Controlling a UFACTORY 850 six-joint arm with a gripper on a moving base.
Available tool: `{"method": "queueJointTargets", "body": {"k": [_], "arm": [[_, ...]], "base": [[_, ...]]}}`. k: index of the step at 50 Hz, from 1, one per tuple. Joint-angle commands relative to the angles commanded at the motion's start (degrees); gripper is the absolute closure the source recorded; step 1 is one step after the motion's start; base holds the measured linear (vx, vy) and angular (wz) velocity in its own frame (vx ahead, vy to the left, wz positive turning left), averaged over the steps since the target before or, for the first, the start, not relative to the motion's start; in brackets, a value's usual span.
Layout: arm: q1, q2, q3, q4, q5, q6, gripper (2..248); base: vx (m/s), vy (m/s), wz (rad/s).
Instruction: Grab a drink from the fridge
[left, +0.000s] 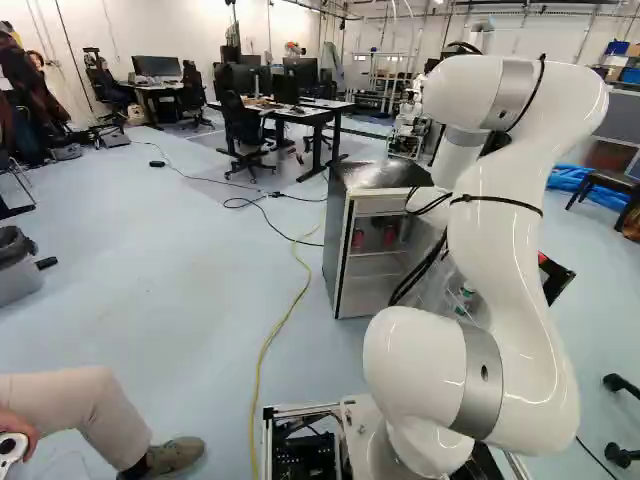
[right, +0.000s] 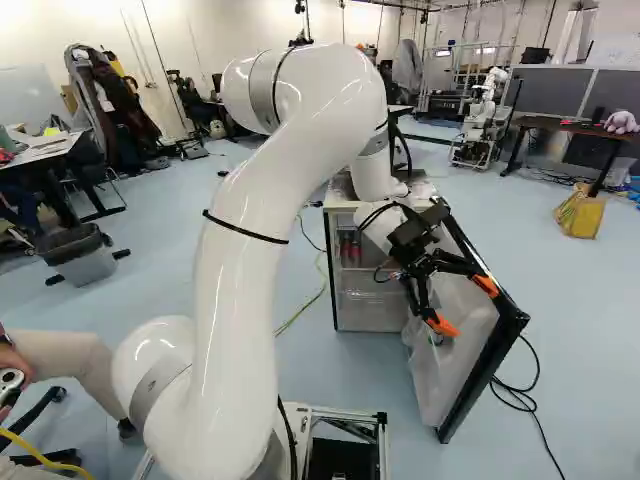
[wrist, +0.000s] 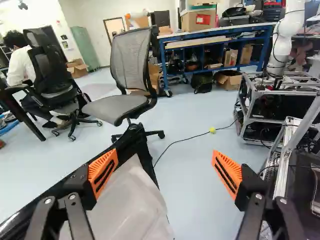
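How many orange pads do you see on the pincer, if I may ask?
2: one pad shows against the fridge door, the other pad against the floor, in the wrist view.

The white arm (right: 240, 260) arches over, its hand (right: 463, 305) tilted down, fingers spread wide apart.

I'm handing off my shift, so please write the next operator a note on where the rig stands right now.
Hand: open, empty, at the swung-out fridge door; whether it touches the door, I cannot tell.
Job's things: red drinks on a shelf inside the fridge.
Done: door open.
Left: probably clear the door, reach in, grip one drink, bring it out.
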Motion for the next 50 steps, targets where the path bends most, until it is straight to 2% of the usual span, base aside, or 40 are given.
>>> {"method": "queueJointTargets", "body": {"k": [10, 22, 50], "arm": [[-2.3, -0.8, -2.1, 0.0, 0.0, 0.0, 3], [-2.7, 0.1, 0.1, -1.1, 0.0, 0.0, 3], [-2.0, 4.7, 10.8, -16.9, 0.0, 0.0, 3]], "base": [[0.0, 0.0, 0.0], [0.0, 0.0, 0.0], [0.0, 0.0, 0.0]]}}
